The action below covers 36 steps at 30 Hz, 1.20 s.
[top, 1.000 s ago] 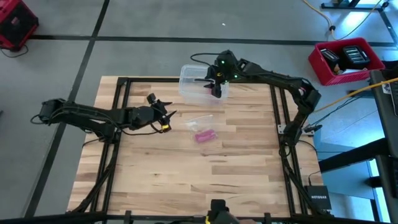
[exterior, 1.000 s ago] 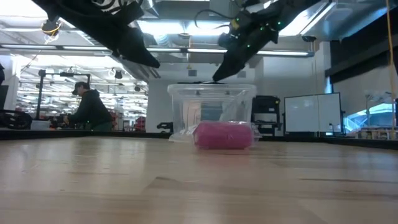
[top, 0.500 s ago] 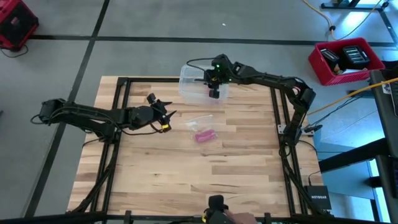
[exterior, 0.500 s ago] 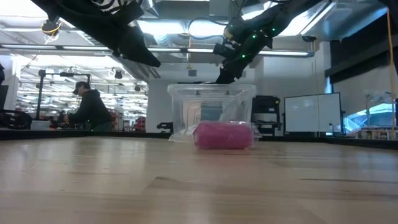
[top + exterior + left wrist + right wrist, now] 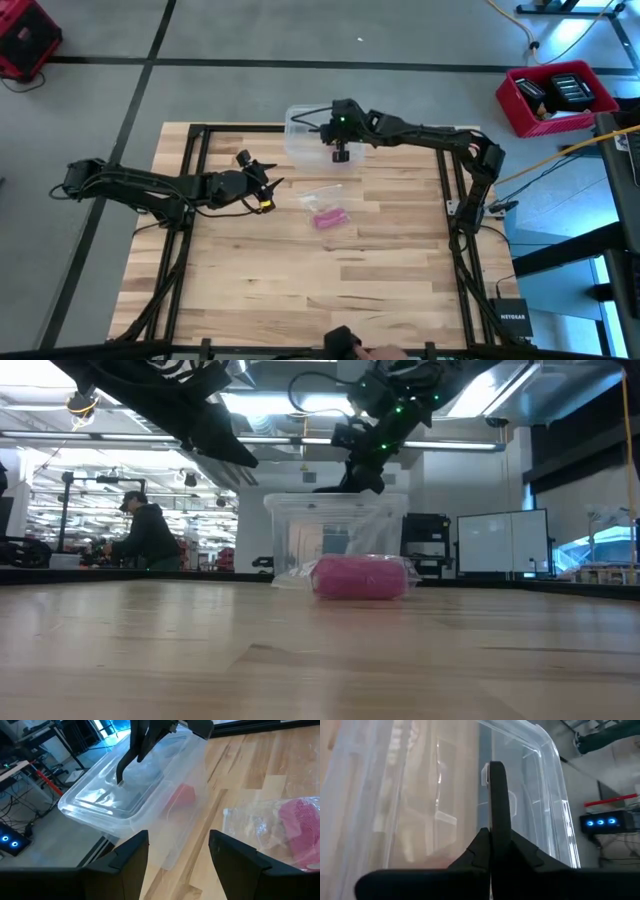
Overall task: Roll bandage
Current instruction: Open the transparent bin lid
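Observation:
The bandage [image 5: 329,218] is a small pink roll lying on its side on the wooden table, mid-table, inside a clear wrapper [image 5: 318,196]. It also shows in the low view [image 5: 360,577] and the left wrist view [image 5: 300,832]. My right gripper [image 5: 341,155] is shut, above the clear plastic box [image 5: 305,135] at the table's far edge. My left gripper [image 5: 272,190] hovers open left of the bandage, touching nothing. My right gripper's shut fingertips [image 5: 120,779] meet the flat top of the box's lid [image 5: 107,795]. They come slanting down from the far right. The box stands on the table. Whether they press or only touch, I cannot tell.
A bare wooden tabletop lies toward the near edge [image 5: 320,290]. Black frame rails [image 5: 190,200] run along the table's sides. A red bin [image 5: 560,95] stands off the table at the far right. A person [image 5: 140,535] is far back in the room.
My right gripper has moved toward the table's left over the box, sunk a little, rolled about its own axis and shut. The clear box has shifted slightly toward the table's left. The bandage and my left gripper have stayed put.

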{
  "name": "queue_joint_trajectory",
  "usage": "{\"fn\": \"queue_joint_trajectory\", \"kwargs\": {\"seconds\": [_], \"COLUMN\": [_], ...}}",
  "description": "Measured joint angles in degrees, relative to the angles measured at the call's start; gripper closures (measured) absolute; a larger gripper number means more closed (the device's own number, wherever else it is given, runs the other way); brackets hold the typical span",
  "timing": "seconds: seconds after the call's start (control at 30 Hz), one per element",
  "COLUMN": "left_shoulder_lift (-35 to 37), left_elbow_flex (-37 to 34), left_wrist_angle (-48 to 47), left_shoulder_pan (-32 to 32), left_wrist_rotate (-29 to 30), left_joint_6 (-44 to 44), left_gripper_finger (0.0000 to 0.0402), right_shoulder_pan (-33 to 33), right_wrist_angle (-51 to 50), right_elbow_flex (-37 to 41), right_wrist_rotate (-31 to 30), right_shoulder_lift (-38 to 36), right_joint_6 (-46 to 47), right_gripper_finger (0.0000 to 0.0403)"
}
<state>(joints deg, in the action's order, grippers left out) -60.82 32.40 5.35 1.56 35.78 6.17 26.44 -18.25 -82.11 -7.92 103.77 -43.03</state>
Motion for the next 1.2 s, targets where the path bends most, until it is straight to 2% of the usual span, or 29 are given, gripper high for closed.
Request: {"fn": "queue_joint_trajectory", "kwargs": {"seconds": [0.27,0.43,0.63,0.73,0.97,1.2], "left_shoulder_lift": [0.0,0.0,0.0,0.0,0.0,0.0], "left_elbow_flex": [0.0,0.0,0.0,0.0,0.0,0.0], "left_wrist_angle": [0.0,-0.2,-0.2,-0.2,-0.2,-0.2], "left_shoulder_pan": [0.0,0.0,0.0,0.0,0.0,0.0], "left_wrist_rotate": [0.0,0.0,0.0,0.0,0.0,0.0], "left_joint_6": [0.2,0.2,0.2,0.0,0.1,0.2], "left_gripper_finger": [0.0202,0.0202,0.0202,0.0202,0.0202,0.0202], "right_shoulder_pan": [-3.6,-5.8,-9.2,-11.0,-13.8,-18.0], "right_wrist_angle": [0.3,-0.2,-7.3,-13.6,-32.6,-43.5], "right_elbow_flex": [0.0,0.0,0.0,0.0,0.4,7.3], "right_wrist_rotate": [-9.1,-13.4,-19.4,-21.2,-21.6,-24.7], "right_shoulder_lift": [-1.3,-4.8,-10.5,-14.1,-23.3,-32.7], "right_joint_6": [-2.1,-2.4,-0.7,3.8,20.5,37.6], "right_gripper_finger": [0.0368,0.0368,0.0368,0.0368,0.0367,0.0367]}}
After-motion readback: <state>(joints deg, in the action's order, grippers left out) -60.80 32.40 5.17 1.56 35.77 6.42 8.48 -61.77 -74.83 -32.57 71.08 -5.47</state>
